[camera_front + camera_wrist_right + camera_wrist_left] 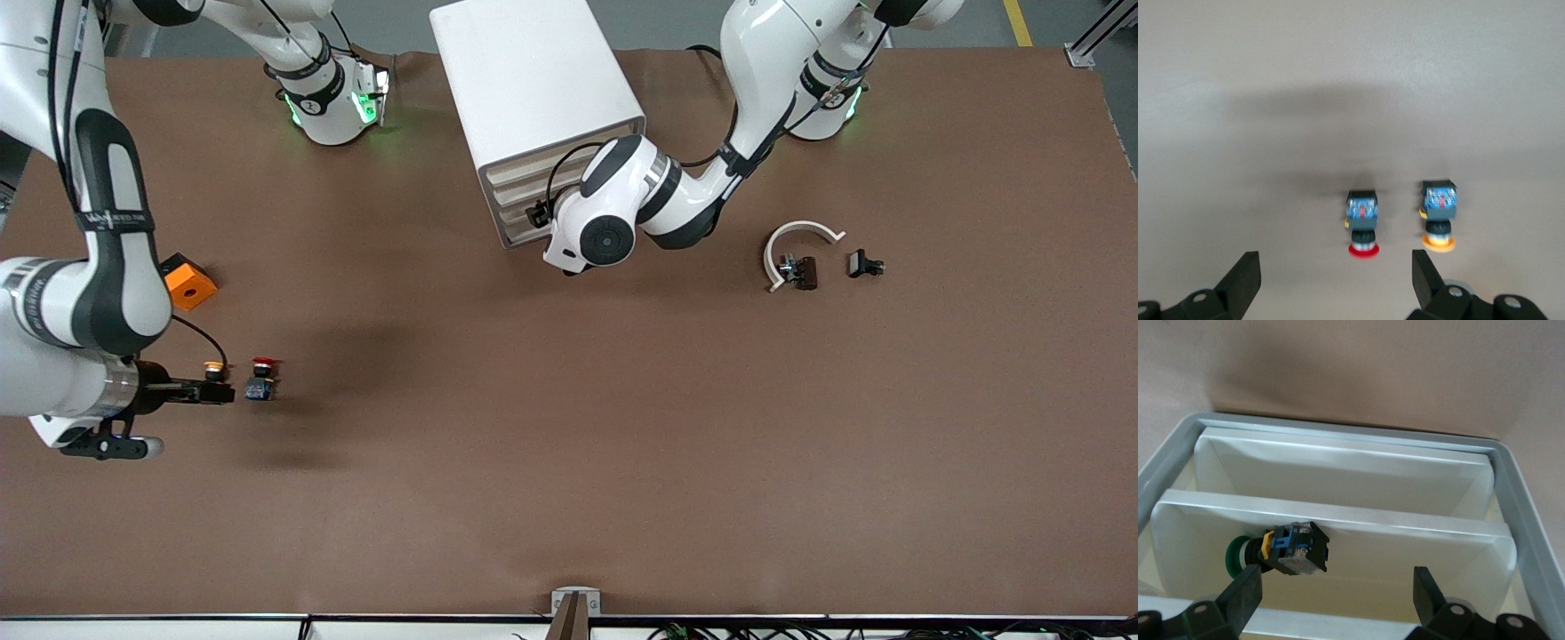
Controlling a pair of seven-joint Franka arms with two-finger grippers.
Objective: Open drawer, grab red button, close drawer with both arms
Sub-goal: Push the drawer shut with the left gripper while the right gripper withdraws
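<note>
Button [1363,227] below right fingers [1245,283], ungrasped

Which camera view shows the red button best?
The right wrist view: the red button lies on the table below the open fingers of the right claw, beside the orange-capped button. The front view shows it small, just ahead of that claw. The left wrist view does not show it.

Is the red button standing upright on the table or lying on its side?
Lying on its side: the red button shows its blue body and red cap end to end, flat on the table.
</note>
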